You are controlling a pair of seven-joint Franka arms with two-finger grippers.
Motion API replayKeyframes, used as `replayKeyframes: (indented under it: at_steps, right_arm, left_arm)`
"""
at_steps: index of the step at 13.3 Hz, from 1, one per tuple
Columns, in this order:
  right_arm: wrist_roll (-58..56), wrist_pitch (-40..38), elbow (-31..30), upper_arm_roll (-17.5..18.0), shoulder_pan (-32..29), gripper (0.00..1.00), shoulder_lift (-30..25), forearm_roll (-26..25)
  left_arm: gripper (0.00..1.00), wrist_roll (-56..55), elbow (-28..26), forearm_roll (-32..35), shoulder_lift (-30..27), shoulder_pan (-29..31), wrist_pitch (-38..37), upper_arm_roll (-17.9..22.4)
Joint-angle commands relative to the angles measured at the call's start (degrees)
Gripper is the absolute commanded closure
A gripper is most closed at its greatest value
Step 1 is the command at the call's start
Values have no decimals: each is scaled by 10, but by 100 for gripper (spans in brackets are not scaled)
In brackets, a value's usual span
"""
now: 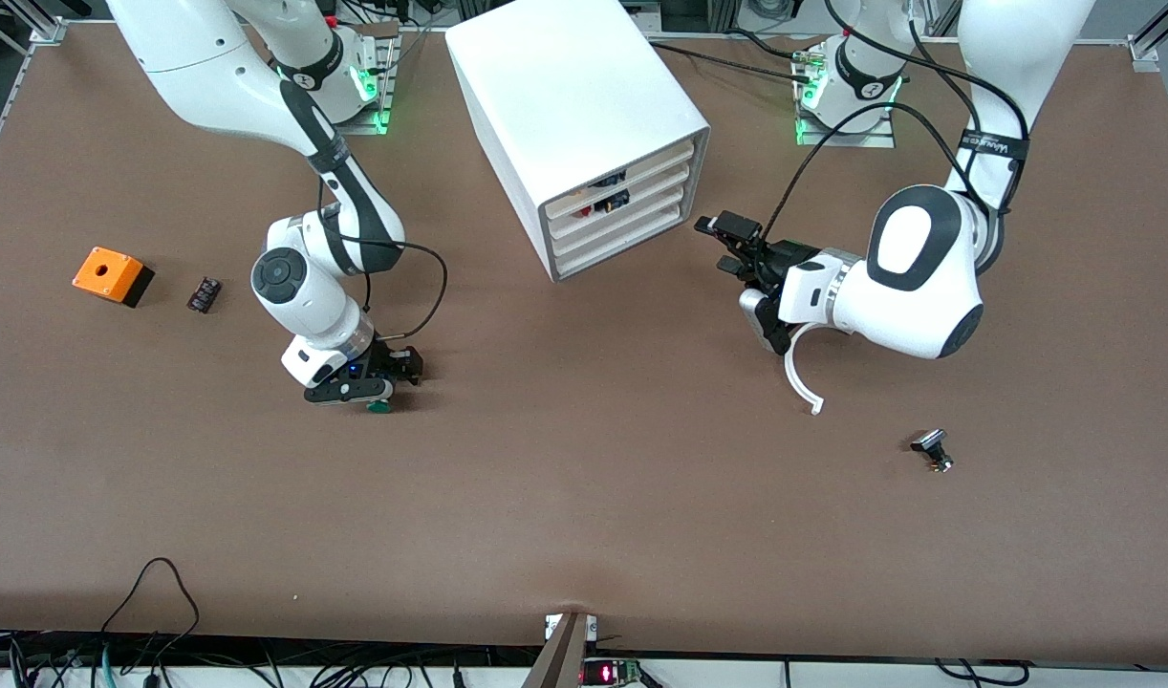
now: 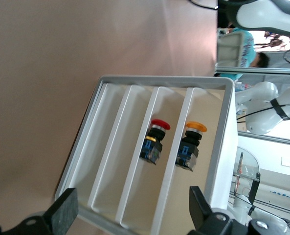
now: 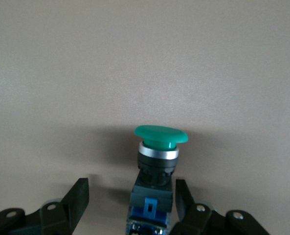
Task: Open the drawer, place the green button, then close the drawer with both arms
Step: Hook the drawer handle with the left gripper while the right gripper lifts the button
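Note:
The green-capped button (image 1: 380, 407) lies on its side on the table, toward the right arm's end. My right gripper (image 1: 388, 382) is down at the table, open, with its fingers on either side of the button's black and blue body (image 3: 152, 196); one finger (image 3: 184, 200) is close to it, the other stands apart. The white four-drawer cabinet (image 1: 565, 96) stands mid-table with all drawers shut. The third drawer (image 1: 622, 232) looks empty in the left wrist view (image 2: 127, 161). My left gripper (image 1: 723, 246) hovers open in front of the drawer fronts (image 2: 132, 210), apart from them.
A red button (image 2: 154, 142) and an orange-yellow button (image 2: 189, 147) sit in the cabinet's upper two drawers. An orange box (image 1: 111, 275) and a small black part (image 1: 204, 293) lie near the right arm's end. A silver-black knob (image 1: 933, 449) lies near the left arm's end.

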Motion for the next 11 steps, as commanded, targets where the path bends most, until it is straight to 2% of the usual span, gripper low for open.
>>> replayKeyframes:
  at_steps: [1, 2, 4, 7, 8, 9, 10, 11]
  right_arm:
    - [-10, 5, -12, -1, -1, 58, -14, 7]
    - [-11, 0, -12, -1, -1, 72, -17, 7]
    - [-5, -10, -8, -1, -1, 100, -20, 7]
    - [0, -72, 20, -4, -4, 100, -21, 8]
    - [25, -107, 39, -4, -4, 100, -21, 8]
    - [74, -158, 69, -4, -2, 100, -21, 7]
    - [113, -218, 109, -3, 0, 100, -20, 7]
    - [141, -273, 147, -2, 3, 100, -18, 7]
  left_arm:
    - [0, 121, -47, -66, 26, -9, 64, -9]
    - [1, 122, -63, -90, 26, -11, 81, -16]
    - [1, 131, -65, -96, 50, -12, 95, -18]
    - [11, 178, -72, -105, 80, -13, 112, -29]
    - [20, 200, -74, -114, 93, -13, 111, -33]
    - [27, 221, -84, -151, 102, -15, 112, -37]
    - [27, 236, -103, -193, 104, -16, 113, -43]
    - [38, 246, -121, -220, 103, -22, 123, -50]
